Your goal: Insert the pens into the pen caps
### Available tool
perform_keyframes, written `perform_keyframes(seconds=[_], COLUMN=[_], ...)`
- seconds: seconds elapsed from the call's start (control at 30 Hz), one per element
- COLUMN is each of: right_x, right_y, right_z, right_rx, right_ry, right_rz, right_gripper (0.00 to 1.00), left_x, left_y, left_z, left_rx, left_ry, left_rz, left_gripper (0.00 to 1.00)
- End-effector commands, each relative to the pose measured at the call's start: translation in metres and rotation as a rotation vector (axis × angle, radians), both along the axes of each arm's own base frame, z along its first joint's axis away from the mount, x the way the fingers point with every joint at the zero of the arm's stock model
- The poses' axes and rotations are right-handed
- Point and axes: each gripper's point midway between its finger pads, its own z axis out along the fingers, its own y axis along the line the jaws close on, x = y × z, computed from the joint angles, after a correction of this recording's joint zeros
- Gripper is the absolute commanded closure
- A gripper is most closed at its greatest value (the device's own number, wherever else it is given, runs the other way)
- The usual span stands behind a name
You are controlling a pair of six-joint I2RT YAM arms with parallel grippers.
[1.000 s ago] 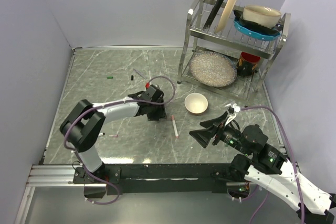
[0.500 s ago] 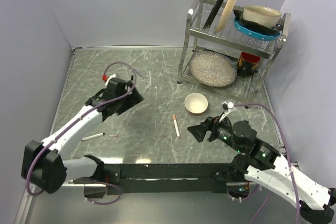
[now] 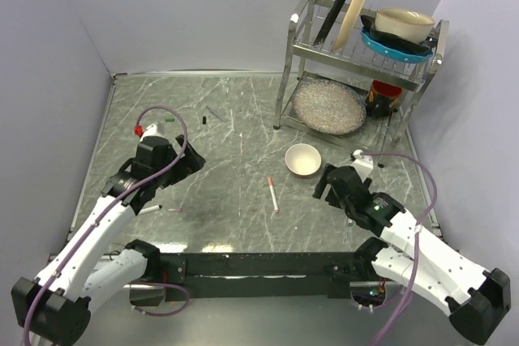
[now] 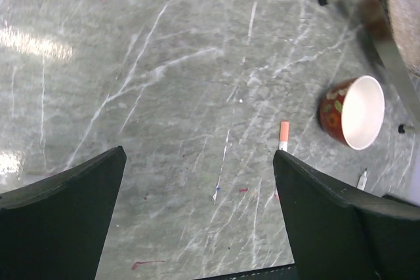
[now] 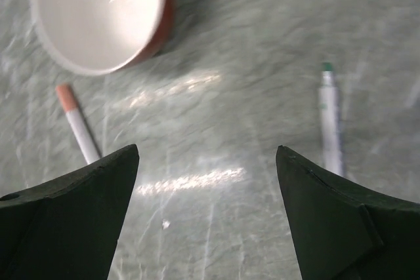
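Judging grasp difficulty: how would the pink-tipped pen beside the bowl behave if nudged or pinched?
The pink-tipped pen is a slim round barrel lying flat on the smooth table, so a sideways nudge would probably roll it. It looks straight and rigid, and is likely light. A pinch off-centre might let it pivot.

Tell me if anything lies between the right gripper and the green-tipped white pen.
Nothing visible does: the green-tipped white pen lies on bare grey marble tabletop ahead of the open right gripper; the white-lined red bowl sits aside.
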Motion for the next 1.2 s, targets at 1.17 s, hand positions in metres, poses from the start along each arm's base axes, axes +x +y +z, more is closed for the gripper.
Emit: perform_keyframes(seconds=[1.17], right_x=[0.018], right_y=[-0.06], right_z=[-0.095], right_rx=[-0.034], right_ry=[0.398], right_rz=[-0.3], right_gripper=[0.42], left_x=[-0.022], left_y=[-0.035], left_z=[0.037], left_rx=[-0.095], left_ry=[-0.191], left_rz=[-0.297], left_gripper=[0.01])
